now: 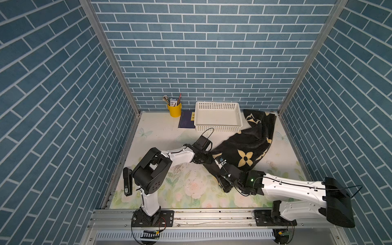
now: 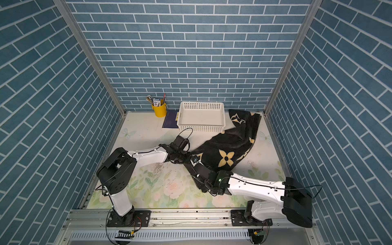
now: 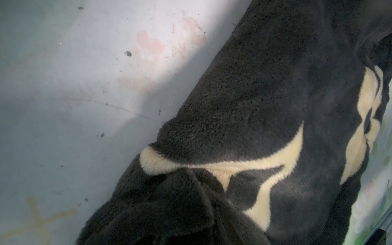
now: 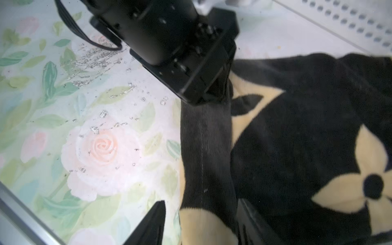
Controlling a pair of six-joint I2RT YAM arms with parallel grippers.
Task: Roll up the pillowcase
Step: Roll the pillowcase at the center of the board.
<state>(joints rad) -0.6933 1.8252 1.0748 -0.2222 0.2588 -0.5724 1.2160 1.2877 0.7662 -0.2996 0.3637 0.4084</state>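
Observation:
The pillowcase (image 1: 244,152) (image 2: 227,152), black plush with cream flower and star motifs, lies crumpled in a diagonal band from the back right corner to the table's middle. My left gripper (image 1: 209,159) (image 2: 186,158) is shut on its near hem; in the left wrist view bunched pillowcase (image 3: 265,106) hides the fingers. My right gripper (image 1: 218,167) (image 2: 197,165) (image 4: 201,203) points at the left gripper (image 4: 212,93) and is open. A taut strip of the pillowcase (image 4: 205,148) runs between its fingers (image 4: 154,220), with a gap beside one of them.
A white perforated basket (image 1: 218,127) stands at the back, touching the cloth's far part. A yellow cup of pens (image 1: 174,110) and a dark blue notebook (image 1: 186,122) sit left of it. The floral table mat (image 1: 191,186) ends at a metal rail (image 1: 212,214) in front.

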